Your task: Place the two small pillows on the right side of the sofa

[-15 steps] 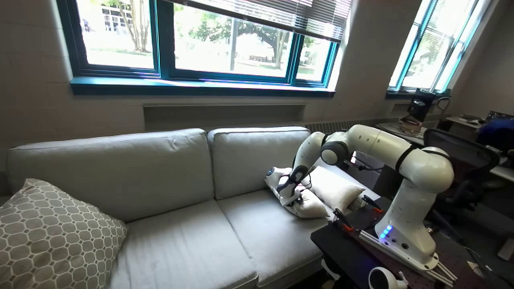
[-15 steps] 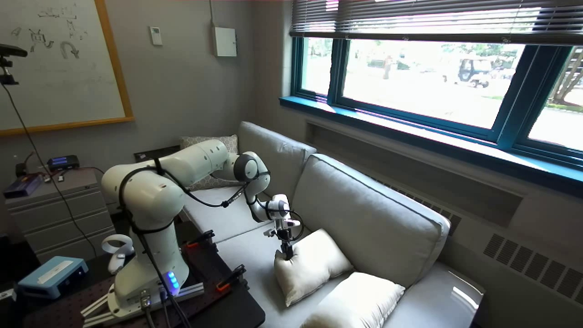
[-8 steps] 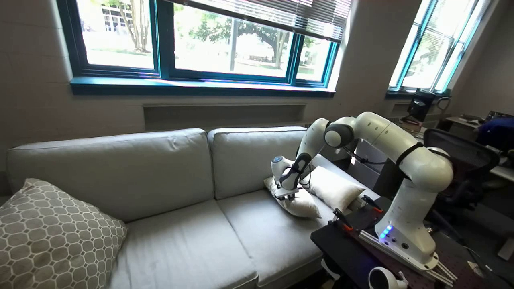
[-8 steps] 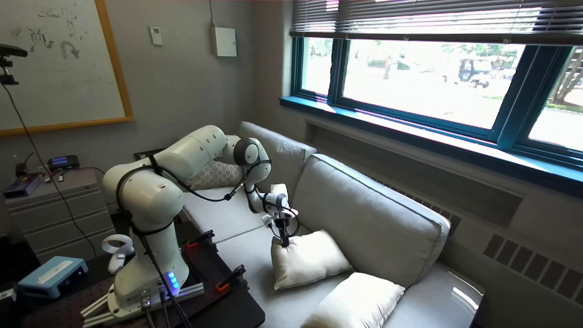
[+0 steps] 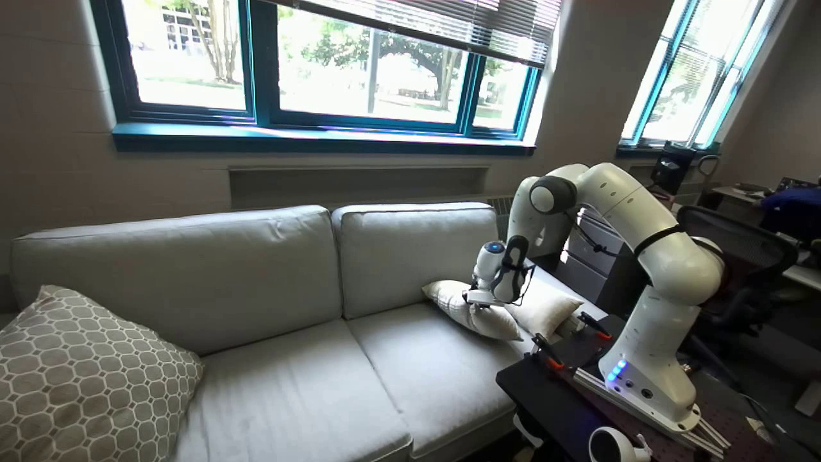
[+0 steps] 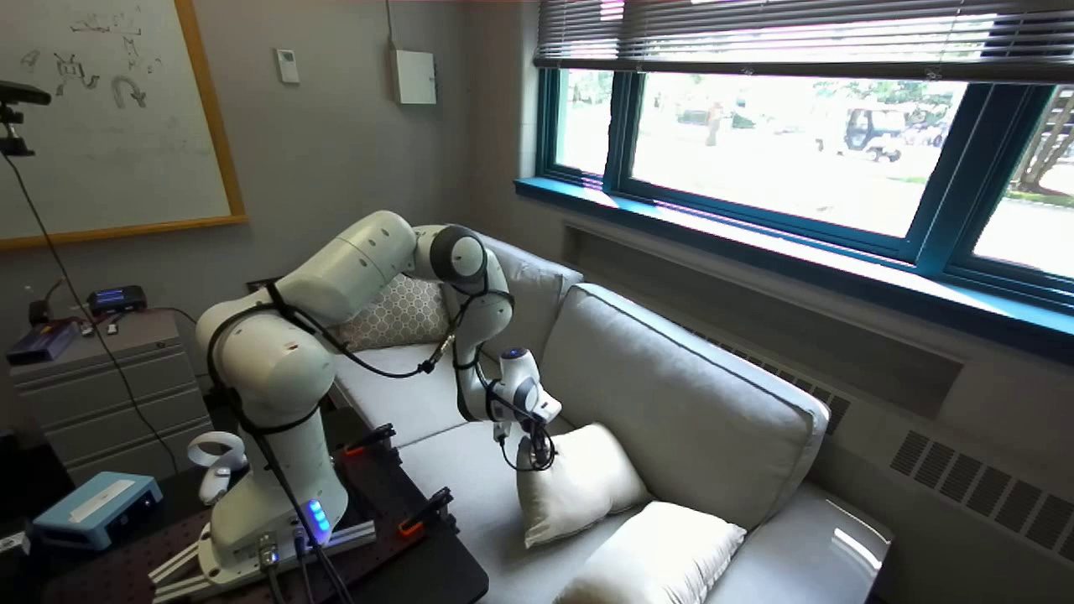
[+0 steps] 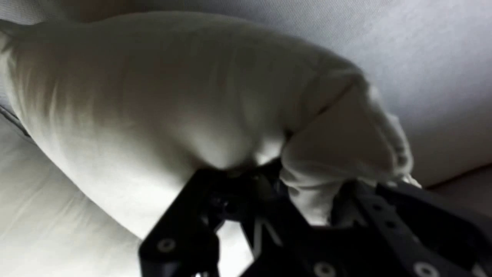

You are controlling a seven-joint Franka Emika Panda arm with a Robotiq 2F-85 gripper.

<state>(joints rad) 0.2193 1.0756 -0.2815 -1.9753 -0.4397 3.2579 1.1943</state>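
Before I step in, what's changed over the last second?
In an exterior view, the pincer has risen; the pillow it pinches has lifted slightly at that edge. Whether the grip is new, I can't tell. The other pillow, patterned cushion and sofa stayed put.

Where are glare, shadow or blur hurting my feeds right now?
In both exterior views, the big window is largely washed out; in an exterior view, a bright streak lies on the sofa arm; in the wrist view, the pillow is shadowed toward the top, bright at lower left, and the gripper looks black and out of focus.
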